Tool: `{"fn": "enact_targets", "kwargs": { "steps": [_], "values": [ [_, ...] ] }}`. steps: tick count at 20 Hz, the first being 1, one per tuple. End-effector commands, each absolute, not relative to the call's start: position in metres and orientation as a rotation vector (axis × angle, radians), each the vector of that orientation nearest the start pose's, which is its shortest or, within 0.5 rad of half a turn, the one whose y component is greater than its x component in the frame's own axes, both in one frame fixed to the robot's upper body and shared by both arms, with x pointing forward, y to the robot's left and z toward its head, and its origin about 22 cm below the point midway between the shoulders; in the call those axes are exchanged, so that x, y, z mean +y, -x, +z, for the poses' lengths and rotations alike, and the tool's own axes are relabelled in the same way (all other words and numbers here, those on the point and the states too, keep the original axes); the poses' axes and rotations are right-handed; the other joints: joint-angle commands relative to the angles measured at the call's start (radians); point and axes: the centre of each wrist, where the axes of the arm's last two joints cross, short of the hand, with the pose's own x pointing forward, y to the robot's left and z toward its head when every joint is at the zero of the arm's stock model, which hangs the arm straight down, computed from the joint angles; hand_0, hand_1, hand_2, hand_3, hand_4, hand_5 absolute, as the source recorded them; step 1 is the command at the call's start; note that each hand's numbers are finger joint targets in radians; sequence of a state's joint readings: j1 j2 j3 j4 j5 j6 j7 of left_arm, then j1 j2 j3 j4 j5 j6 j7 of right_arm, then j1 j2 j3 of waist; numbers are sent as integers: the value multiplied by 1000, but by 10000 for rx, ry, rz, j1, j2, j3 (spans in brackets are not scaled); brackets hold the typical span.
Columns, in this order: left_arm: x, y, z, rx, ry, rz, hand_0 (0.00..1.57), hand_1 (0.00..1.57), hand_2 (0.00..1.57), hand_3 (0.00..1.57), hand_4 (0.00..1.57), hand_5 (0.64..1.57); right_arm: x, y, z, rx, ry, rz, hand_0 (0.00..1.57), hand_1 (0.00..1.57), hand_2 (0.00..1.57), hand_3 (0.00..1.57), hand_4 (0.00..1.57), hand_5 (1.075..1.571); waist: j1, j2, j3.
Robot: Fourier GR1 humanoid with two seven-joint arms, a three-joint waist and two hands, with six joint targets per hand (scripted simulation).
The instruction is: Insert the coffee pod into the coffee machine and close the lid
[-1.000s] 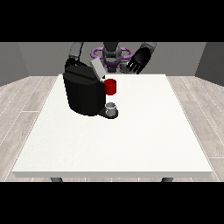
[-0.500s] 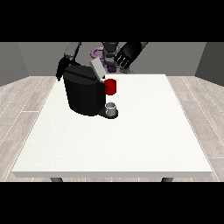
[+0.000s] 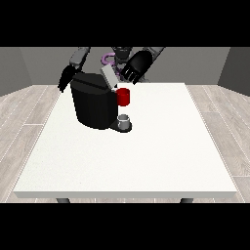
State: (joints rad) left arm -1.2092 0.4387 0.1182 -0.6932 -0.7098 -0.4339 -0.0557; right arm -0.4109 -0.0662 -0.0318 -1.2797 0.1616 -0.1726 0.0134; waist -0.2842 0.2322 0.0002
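A black coffee machine (image 3: 93, 105) stands on the far left part of the white table (image 3: 146, 156), close to the robot. Its grey lid (image 3: 108, 76) is raised and tilts up to the view's left, away from the hand at the view's right (image 3: 134, 68), which hangs just beside the lid's upper end with its fingers spread and relaxed, holding nothing; whether it touches the lid cannot be told. The hand at the view's left (image 3: 65, 80) hangs beside the machine's far left edge, fingers pointing down, and how they lie cannot be told. A red thing at the machine (image 3: 123, 96) sits at its front, under the lid. Below it, a small grey thing (image 3: 124, 120) rests on the machine's base plate; whether it is the coffee pod cannot be told
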Motion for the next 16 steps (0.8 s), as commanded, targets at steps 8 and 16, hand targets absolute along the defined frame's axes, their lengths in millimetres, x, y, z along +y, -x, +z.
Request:
{"fn": "enact_targets", "kwargs": {
  "steps": [8, 16],
  "values": [
    [239, -460, 270, -15531, -6450, -11190, 1195, 1195, 1260, 1229, 464, 1571, -214, -343, 45, -17014, 2380, 1182, 0, 0, 0, 0, 186, 1571, -25, 687, 3],
    [219, -463, 270, -15430, -5977, -11313, 1187, 1187, 1230, 1196, 441, 1571, -222, -350, 45, -17162, 2561, 839, 0, 0, 0, 0, 169, 1571, 106, 712, 5]
  ]
}}
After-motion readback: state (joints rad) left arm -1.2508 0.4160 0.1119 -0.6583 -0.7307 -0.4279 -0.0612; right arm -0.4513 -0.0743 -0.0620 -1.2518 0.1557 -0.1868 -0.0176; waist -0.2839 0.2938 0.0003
